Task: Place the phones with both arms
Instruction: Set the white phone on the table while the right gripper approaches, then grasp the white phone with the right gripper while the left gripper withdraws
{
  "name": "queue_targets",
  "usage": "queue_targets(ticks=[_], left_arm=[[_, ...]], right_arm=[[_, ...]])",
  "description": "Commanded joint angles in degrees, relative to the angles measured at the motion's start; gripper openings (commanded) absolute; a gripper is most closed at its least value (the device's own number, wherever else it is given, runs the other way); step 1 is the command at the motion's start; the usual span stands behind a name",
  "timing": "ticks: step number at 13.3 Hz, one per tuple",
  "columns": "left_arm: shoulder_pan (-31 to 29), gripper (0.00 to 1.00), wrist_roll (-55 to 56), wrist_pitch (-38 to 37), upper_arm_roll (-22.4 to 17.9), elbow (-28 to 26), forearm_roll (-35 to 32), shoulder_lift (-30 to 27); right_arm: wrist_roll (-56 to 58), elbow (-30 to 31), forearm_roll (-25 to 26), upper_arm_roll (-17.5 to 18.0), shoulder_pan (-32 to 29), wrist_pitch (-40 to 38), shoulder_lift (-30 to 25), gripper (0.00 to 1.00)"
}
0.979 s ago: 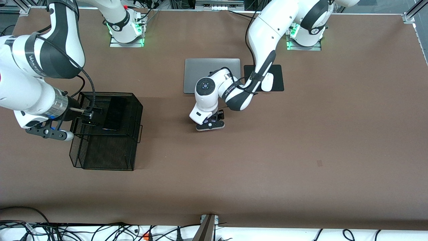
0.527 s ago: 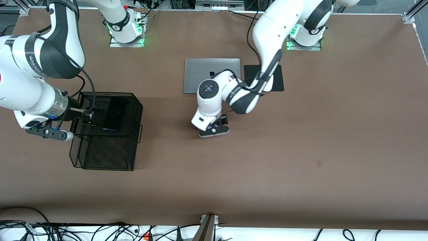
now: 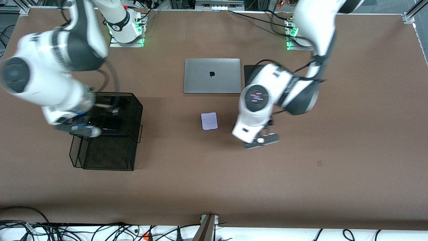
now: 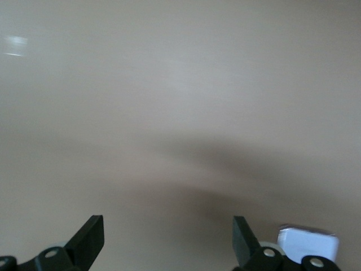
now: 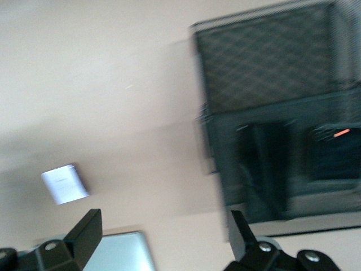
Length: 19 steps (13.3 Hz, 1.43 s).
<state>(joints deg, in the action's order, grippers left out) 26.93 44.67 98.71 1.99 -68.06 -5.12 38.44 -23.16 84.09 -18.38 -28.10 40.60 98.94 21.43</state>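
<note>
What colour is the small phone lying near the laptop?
Pale lavender-white phone, clearest in the front view.

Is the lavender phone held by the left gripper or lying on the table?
On the table. The lavender phone lies flat and alone, near the laptop; the left gripper is open and apart from it.

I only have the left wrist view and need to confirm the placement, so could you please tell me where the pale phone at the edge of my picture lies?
Observer: The pale lavender phone lies flat on the table, nearer the front camera than the closed grey laptop, with nothing touching it.
Operator: Thank you. Where is my end effector relative to it?
Observer: The left end effector is open over bare table, beside the phone toward the left arm's end.
Operator: And the right arm?
Observer: The right end effector is open over the black wire basket, where a dark slab, likely a phone, shows.
</note>
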Motion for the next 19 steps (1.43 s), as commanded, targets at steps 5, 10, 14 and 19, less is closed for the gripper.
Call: queue_targets(ticks=[5, 10, 14, 19], left_arm=[[-14.16, 1.0, -25.29, -13.7, 0.03, -7.18, -0.15, -17.32], [-23.31, 1.0, -41.92, -19.51, 0.56, -8.05, 0.81, -25.94], [-26.66, 1.0, -46.24, -18.64, 0.56, -13.93, 8.11, -32.44], [-26.93, 1.0, -51.51, -18.29, 0.39, -17.98, 7.41, -37.64]], right_arm=[[-10.32, -1.12, -1.48, 5.6, 13.61, 21.17, 15.36, 0.99], [-7.87, -1.12, -1.4, 7.34, 16.09, 32.09, 24.7, 0.99], [-5.14, -1.04, -1.31, 7.97, 16.36, 34.82, 26.81, 0.99], [-1.45, -0.77, -1.04, 8.06, 17.5, 38.6, 28.31, 0.99]])
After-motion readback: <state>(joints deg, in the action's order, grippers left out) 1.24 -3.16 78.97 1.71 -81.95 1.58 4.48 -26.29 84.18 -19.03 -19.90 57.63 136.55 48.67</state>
